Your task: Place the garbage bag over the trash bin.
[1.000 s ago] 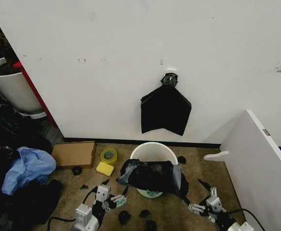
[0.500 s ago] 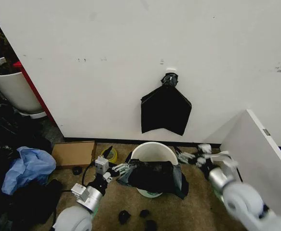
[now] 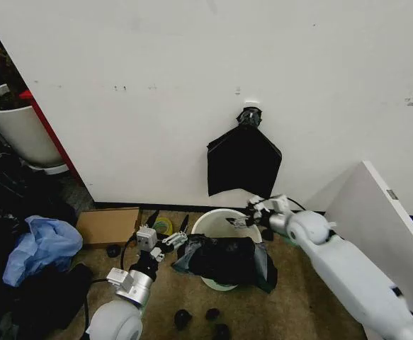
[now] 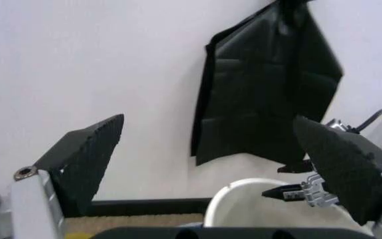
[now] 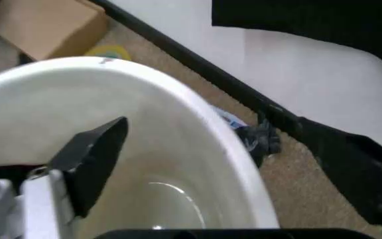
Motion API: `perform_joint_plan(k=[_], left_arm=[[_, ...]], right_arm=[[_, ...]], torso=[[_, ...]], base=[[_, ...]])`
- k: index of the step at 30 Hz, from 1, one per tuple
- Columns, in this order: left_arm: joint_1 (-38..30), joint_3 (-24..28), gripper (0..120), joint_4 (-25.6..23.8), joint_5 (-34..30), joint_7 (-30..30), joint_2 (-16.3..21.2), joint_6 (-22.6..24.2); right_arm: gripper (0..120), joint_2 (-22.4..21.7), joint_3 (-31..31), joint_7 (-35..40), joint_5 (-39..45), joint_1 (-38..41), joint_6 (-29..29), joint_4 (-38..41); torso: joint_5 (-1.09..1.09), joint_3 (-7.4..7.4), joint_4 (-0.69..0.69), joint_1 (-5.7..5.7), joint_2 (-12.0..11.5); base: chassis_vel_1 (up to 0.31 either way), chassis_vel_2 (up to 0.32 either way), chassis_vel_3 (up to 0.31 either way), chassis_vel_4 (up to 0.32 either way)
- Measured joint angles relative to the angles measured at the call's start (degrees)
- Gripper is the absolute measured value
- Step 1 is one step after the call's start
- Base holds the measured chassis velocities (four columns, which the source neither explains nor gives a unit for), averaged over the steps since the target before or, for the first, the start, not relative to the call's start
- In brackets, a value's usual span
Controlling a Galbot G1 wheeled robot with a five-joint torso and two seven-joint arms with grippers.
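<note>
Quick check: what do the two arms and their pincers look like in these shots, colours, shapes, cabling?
Both arms have smooth, rounded white shells. The left pincer has a small white-grey boxy mount, black tapered fingers and a looping black cable beside it. The left wrist view shows its wedge-shaped black pads with a fine gripping texture. The right pincer has a white-grey body with black finger tips and a thin black cable behind it.

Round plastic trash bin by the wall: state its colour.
Cream-white, inside and out; the round plastic trash bin shows best in the right wrist view.
</note>
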Motion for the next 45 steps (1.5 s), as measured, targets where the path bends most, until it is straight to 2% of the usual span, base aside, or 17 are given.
perform_joint_plan(k=[4, 6, 10, 13, 15, 19, 21, 22, 26, 27, 29, 31, 35, 37, 38, 41, 45], left_arm=[[-0.5, 0.0, 100, 0.4, 0.0, -2.4, 0.2, 1.2], [-0.6, 0.0, 100, 0.5, -0.1, -2.9, 0.2, 1.4], [-1.0, 0.4, 100, 1.3, -0.1, -4.4, 0.3, 1.6], [-1.1, 0.6, 100, 1.4, -0.1, -4.8, 0.3, 1.8], [-1.2, 0.8, 100, 1.4, -0.1, -5.4, 0.2, 2.0], [-1.2, 1.0, 100, 1.4, -0.1, -6.3, 0.2, 2.1], [-1.2, 1.1, 100, 1.4, 0.0, -7.4, 0.2, 2.3], [-1.2, 1.1, 100, 1.4, 0.0, -8.1, 0.2, 2.6], [-0.8, 1.1, 100, 1.1, 0.0, -9.4, 0.2, 2.9], [-0.4, 1.0, 100, 0.8, 0.0, -9.7, 0.2, 2.9], [-0.3, 1.0, 100, 0.7, 0.0, -9.8, 0.2, 2.9], [0.1, 0.9, 100, 0.3, 0.2, -10.1, 0.3, 2.9], [0.3, 1.2, 100, -0.2, 0.5, -10.3, 0.2, 2.9], [0.3, 1.2, 100, -0.3, 0.6, -10.3, 0.2, 2.9], [0.3, 1.6, 100, -0.6, 0.9, -10.3, 0.1, 2.9], [0.4, 2.2, 100, -1.2, 1.5, -10.3, -0.6, 3.2], [0.8, 2.5, 100, -1.9, 2.2, -10.3, -1.1, 3.4]], right_arm=[[73, 0.2, -1.3, -1.6, -4.0, 1.4, -1.0, -2.1], [71, 0.1, -1.4, -2.1, -4.9, 1.5, -1.1, -2.3], [52, -0.4, -1.1, -2.6, -7.8, 0.7, -1.5, -2.4], [46, -0.7, -0.7, -2.6, -8.2, 0.0, -1.4, -2.3], [32, -1.3, -0.3, -2.2, -8.2, -1.2, -0.9, -1.8], [25, -1.6, -0.3, 0.4, -7.0, -2.3, -0.1, -1.0], [16, -1.8, -0.3, 3.2, -4.9, -3.1, -0.4, 0.1], [11, -2.0, -0.4, 5.8, -2.6, -4.0, -1.1, 1.5], [3, -4.0, -0.8, 22.3, 11.6, -7.7, -4.8, 8.8], [0, -5.2, -0.4, 31.7, 19.6, -10.9, -4.7, 13.5], [0, -5.4, -0.1, 33.7, 21.3, -11.7, -4.4, 14.5], [0, -6.5, 2.6, 44.8, 30.7, -17.7, -1.1, 20.8], [0, -5.1, 6.6, 58.3, 41.0, -24.5, 7.6, 27.7], [0, -4.9, 6.9, 59.3, 41.6, -25.0, 8.3, 28.1], [0, -3.7, 8.7, 63.4, 44.0, -27.5, 12.1, 30.2], [0, -0.7, 11.7, 67.2, 44.4, -32.5, 17.8, 32.5], [0, 2.4, 12.6, 71.2, 42.7, -35.2, 19.9, 33.0]], torso=[[-0.01, 0.00, -0.01, -0.01, 0.0], [-0.01, 0.00, -0.02, -0.01, 0.0], [0.00, -0.01, -0.01, -0.01, 0.0], [-0.01, -0.01, -0.02, -0.01, 0.0], [0.00, -0.01, -0.02, -0.01, 0.0], [0.00, -0.01, -0.02, -0.01, 0.0], [0.00, -0.01, -0.02, -0.01, 0.0], [-0.02, -0.01, -0.02, -0.01, 0.0], [0.00, -0.01, 0.00, -0.01, 0.0], [0.01, -0.01, 0.00, -0.01, 0.0], [0.00, -0.02, 0.00, -0.01, 0.0], [-0.01, -0.01, -0.02, -0.01, 0.0], [0.00, -0.02, -0.02, -0.01, 0.0], [0.01, -0.02, -0.01, -0.01, 0.0], [0.00, -0.02, 0.00, -0.01, 0.0], [0.00, -0.02, -0.03, -0.02, 0.0], [0.00, -0.02, -0.02, -0.01, 0.0]], base=[[0.000, 0.000, 0.000, 0.000], [0.000, 0.000, 0.000, 0.000], [0.000, 0.000, 0.000, 0.000], [0.000, 0.000, 0.000, 0.000], [0.000, 0.000, 0.000, 0.000], [0.000, 0.000, 0.000, 0.000], [0.000, 0.000, 0.000, 0.000], [0.000, 0.000, 0.000, 0.000], [0.000, 0.000, 0.000, 0.000], [0.000, 0.000, 0.000, 0.000], [0.000, 0.000, 0.000, 0.000], [0.000, 0.000, 0.000, 0.000], [0.000, 0.000, 0.000, 0.000], [0.000, 0.000, 0.000, 0.000], [0.000, 0.000, 0.000, 0.000], [0.000, 0.000, 0.000, 0.000], [0.000, 0.000, 0.000, 0.000]])
